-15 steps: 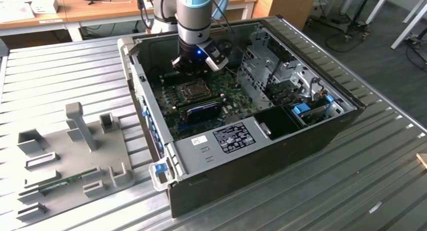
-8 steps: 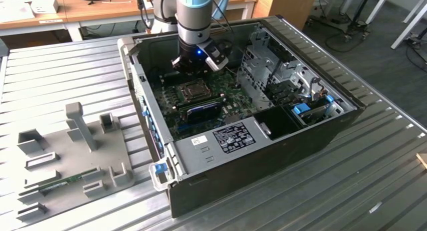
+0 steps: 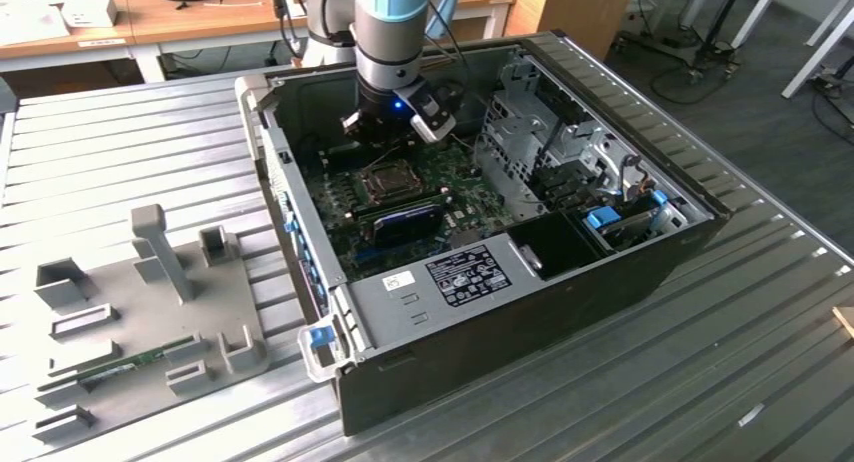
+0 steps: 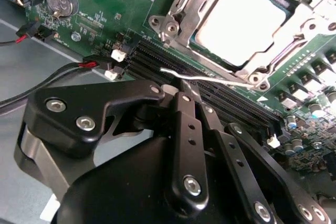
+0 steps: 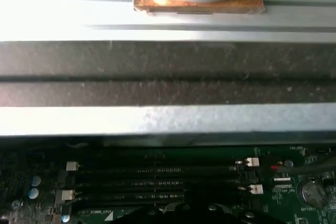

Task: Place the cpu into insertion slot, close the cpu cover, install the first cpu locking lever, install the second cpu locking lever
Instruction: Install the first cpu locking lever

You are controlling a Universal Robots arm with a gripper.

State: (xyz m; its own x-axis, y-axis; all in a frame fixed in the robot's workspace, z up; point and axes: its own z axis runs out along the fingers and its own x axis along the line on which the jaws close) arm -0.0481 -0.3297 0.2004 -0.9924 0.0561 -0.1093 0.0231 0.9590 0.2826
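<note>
The pale cpu [image 4: 239, 22] lies in the insertion slot [image 3: 387, 182] on the green board inside the open computer case. The silvery cpu cover [image 4: 181, 1] lies down around it, with the chip showing through its window. A thin silvery locking lever [image 4: 220, 81] runs along the socket's edge, raised a little over the black memory slots. My gripper [image 4: 191, 90] has its black fingers [image 4: 185, 109] shut together, with their tips touching this lever near its hooked end. In the exterior view the gripper [image 3: 387, 132] hangs just behind the socket.
Long black memory slots [image 5: 157, 182] run beside the socket. A coin battery [image 4: 58, 1] and red-black cables [image 4: 79, 66] lie close by. A metal drive cage [image 3: 547, 132] fills the case at the exterior view's right. A grey fixture plate [image 3: 147, 302] sits on the ribbed table.
</note>
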